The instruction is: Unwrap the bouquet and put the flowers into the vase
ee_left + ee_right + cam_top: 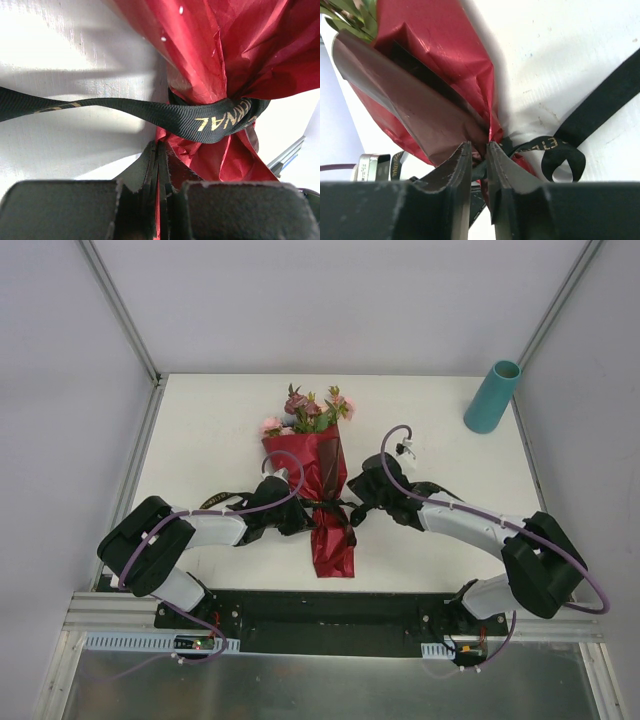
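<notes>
The bouquet [322, 468] lies flat mid-table in its maroon paper wrap [240, 45], with the flowers [312, 408] pointing to the far side. A black ribbon [210, 120] with gold lettering circles its waist [331, 508]. My left gripper [302, 517] is at the waist's left side. Its jaws [159, 146] are shut, with a thin edge of the red paper pinched between them. My right gripper [352, 508] is at the waist's right side. Its jaws [479, 146] stand a narrow gap apart at the ribbon [555, 145] knot, and a dark strand lies in the gap. The teal vase [492, 397] stands upright at the far right.
A loose ribbon tail [605, 102] trails across the white table [440, 440] to the right of the bouquet, and another tail [60, 106] runs to its left. Frame posts and grey walls close in the table at the back and sides.
</notes>
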{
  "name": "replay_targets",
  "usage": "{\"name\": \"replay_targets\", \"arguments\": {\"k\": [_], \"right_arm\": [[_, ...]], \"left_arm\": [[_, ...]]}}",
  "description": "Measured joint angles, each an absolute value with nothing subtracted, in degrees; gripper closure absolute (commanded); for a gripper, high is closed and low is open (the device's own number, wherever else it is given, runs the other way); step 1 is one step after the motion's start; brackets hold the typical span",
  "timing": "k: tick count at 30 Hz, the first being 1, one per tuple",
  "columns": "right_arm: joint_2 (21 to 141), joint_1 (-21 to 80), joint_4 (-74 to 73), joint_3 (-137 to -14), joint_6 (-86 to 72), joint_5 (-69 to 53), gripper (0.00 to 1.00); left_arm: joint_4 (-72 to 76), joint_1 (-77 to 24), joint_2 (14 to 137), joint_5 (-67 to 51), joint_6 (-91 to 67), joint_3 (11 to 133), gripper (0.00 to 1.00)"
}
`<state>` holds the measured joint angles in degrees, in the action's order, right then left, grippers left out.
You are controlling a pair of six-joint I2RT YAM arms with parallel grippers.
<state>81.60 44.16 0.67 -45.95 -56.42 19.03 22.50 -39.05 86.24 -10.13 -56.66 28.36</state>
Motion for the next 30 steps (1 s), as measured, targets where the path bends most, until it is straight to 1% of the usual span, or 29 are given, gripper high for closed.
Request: {"name": "replay_targets", "arguments": {"k": [2, 4, 9, 17, 19, 23, 24, 25, 30], "right_arm": [[81.6, 44.2, -0.1, -46.0, -57.8, 17.8, 0.6], [81.6, 44.3, -1.2, -46.0, -59.4, 16.6, 0.58], [82.7, 45.2, -2.0, -46.0, -63.2, 14.7, 0.57], [88.7, 45.8, -2.2, -46.4, -68.2, 12.6, 0.58], [89.8, 45.9, -2.2, -46.5, -69.0, 12.6, 0.62], [91.4, 46.0, -2.0, -47.1, -69.5, 12.6, 0.9], [91.5, 46.0, -2.0, -47.2, -69.3, 12.7, 0.96], [91.5, 45.9, -2.0, -47.2, -69.5, 12.8, 1.0], [90.7, 44.4, -2.1, -47.1, -68.9, 13.9, 1.0]], "left_arm": [[22.5, -39.0, 86.2, -10.1, -56.7, 28.4, 1.0], [22.5, -39.0, 86.2, -10.1, -56.7, 28.4, 1.0], [22.5, -39.0, 86.2, -10.1, -56.6, 28.4, 1.0], [22.5, -39.0, 86.2, -10.1, -56.6, 28.4, 1.0], [22.5, -39.0, 86.2, -10.1, -56.6, 28.4, 1.0], [22.5, -39.0, 86.2, -10.1, -56.6, 28.4, 1.0], [22.5, -39.0, 86.2, -10.1, -56.6, 28.4, 1.0], [22.5, -39.0, 86.2, -10.0, -56.6, 28.4, 1.0], [22.4, -39.0, 86.2, -9.7, -56.7, 28.4, 1.0]]}}
